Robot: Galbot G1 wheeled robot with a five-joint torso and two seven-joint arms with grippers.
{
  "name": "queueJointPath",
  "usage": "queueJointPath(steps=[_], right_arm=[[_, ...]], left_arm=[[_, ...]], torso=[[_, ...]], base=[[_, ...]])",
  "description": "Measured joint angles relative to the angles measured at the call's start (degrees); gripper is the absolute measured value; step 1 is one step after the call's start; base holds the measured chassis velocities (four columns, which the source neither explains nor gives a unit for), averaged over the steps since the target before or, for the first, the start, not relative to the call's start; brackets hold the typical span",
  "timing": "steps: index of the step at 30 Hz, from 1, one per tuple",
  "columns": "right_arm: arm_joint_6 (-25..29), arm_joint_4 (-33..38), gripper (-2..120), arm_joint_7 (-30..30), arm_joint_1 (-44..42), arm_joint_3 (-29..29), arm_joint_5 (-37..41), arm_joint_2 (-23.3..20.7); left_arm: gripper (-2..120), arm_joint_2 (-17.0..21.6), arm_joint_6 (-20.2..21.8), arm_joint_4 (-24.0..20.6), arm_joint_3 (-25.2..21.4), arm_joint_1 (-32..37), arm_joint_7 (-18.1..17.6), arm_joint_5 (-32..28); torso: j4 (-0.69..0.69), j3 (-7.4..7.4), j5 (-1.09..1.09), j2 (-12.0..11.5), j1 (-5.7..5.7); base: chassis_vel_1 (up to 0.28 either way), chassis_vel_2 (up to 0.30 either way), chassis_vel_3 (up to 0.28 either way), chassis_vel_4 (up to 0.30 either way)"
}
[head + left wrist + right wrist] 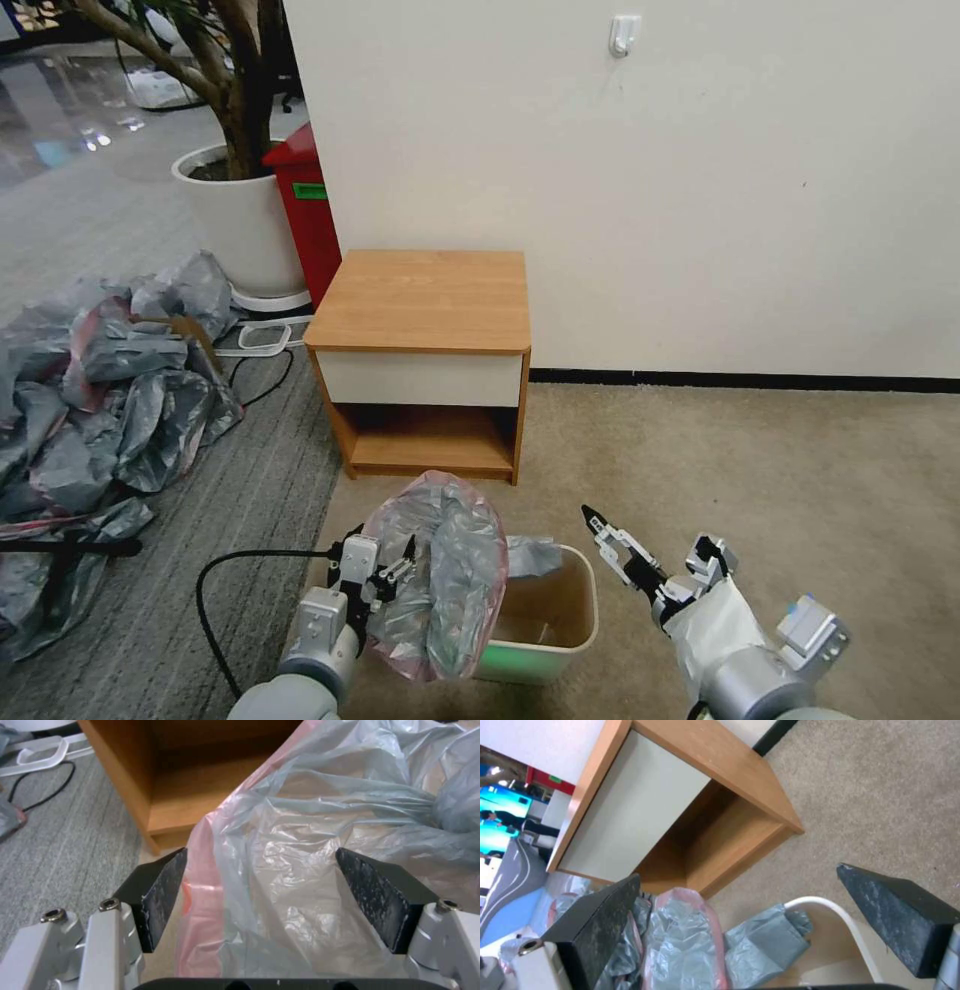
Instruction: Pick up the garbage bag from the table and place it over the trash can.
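Observation:
The garbage bag [445, 570], grey film with a pink rim, hangs bunched over the left side of the beige trash can [575, 640], one flap lying across the far rim. My left gripper [385, 578] is at the bag's left side. In the left wrist view its fingers [160, 896] stand open with the bag [300, 832] spread between them. My right gripper [655, 545] hovers open just right of the can. In the right wrist view the can's rim [850, 922] and the bag [685, 941] lie below it. The table [420, 300] stands behind the can.
A large heap of grey and pink bags [100, 400] covers the floor on the left. A black cable [230, 570] runs beside my left arm. A white plant pot [240, 220] and a red bin [305, 220] stand behind the table. Bare carpet [780, 470] lies to the right.

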Motion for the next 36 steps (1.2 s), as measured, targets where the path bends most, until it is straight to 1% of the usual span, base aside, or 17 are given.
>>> queueJointPath(steps=[7, 13, 22, 29, 36], right_arm=[[0.15, -0.69, 100, -0.11, 0.09, -1.32, -1.68, 0.89], [0.19, -1.20, 100, -0.17, 0.33, -1.67, -2.21, 1.09], [0.27, -1.57, 100, -0.19, 0.63, -1.71, -2.30, 1.12], [0.38, -1.58, 100, -0.22, 0.71, -1.35, -2.30, 0.99], [0.44, -1.66, 100, -0.26, 0.68, -1.03, -2.29, 0.80]], left_arm=[[78, 0.49, -0.22, -0.14, 0.95, -0.36, 0.20, 0.22], [78, 1.00, -0.45, 0.33, 1.70, -1.06, 1.33, 0.96], [77, 0.32, -0.47, 1.23, 4.03, -1.03, 1.67, 3.10], [74, 0.04, -0.60, 1.84, 5.36, -0.36, 2.05, 7.01], [67, -0.75, -0.39, 2.85, 6.34, -0.01, 1.57, 7.40]], torso=[[0.00, 0.00, 0.00, 0.00, 0.00], [0.00, 0.00, 0.00, 0.00, 0.00], [0.00, 0.00, 0.00, 0.00, 0.00], [0.00, 0.00, 0.00, 0.00, 0.00], [0.00, 0.00, 0.00, 0.00, 0.00]], base=[[0.000, 0.000, 0.000, 0.000], [0.000, 0.000, 0.000, 0.000], [0.000, 0.000, 0.000, 0.000], [0.000, 0.000, 0.000, 0.000], [0.000, 0.000, 0.000, 0.000]])
